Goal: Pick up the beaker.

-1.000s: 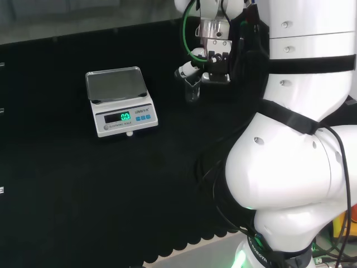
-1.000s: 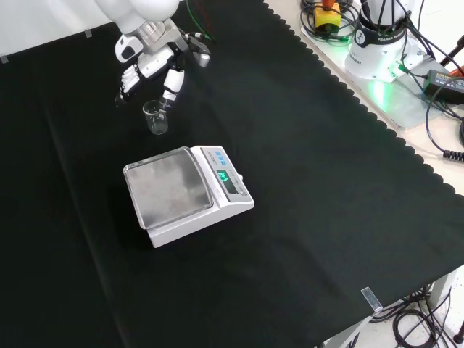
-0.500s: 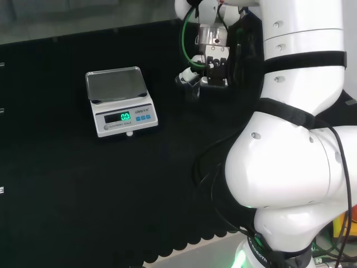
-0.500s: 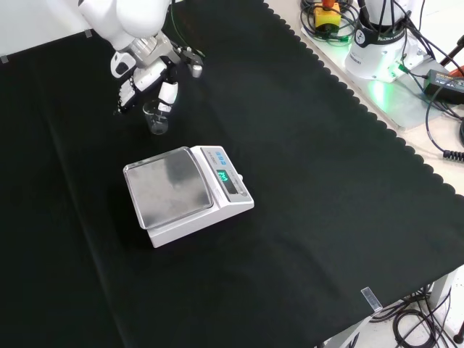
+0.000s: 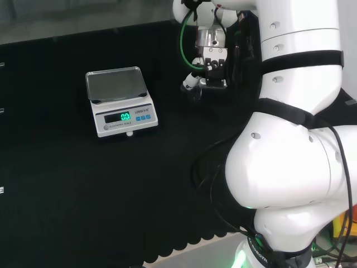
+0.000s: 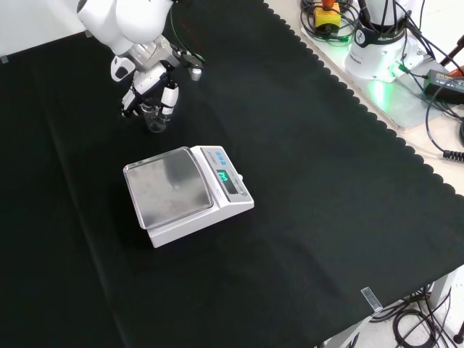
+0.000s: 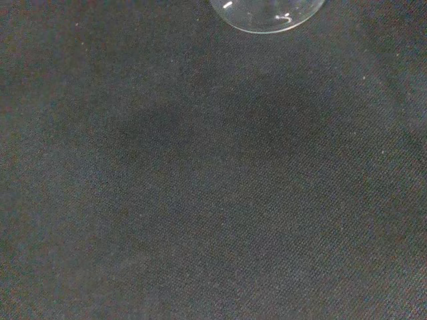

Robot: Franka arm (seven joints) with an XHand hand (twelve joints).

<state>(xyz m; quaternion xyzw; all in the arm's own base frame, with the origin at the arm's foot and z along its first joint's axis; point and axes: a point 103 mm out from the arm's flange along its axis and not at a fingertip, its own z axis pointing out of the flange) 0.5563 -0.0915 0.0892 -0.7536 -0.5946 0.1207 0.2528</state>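
Head view: the robot hand [image 5: 211, 67] hangs at about 2 o'clock from the scale [image 5: 120, 108], with the clear beaker [image 5: 194, 92] just under its fingers on the counter [image 5: 100, 190]. The step in hand looks like closing in for the grasp.

Front view: the beaker [image 6: 154, 118] stands on the cloth at 11 o'clock from the scale [image 6: 185, 193], and the robot hand [image 6: 148, 80] has fingers on either side of it, narrowing. Whether they touch the glass yet I cannot tell. Next comes closing fully, then a straight lift.

Wrist view: the beaker's round rim [image 7: 267, 15] shows close.

Against a second ago, the robot hand has dropped lower around the beaker, which has stayed put.
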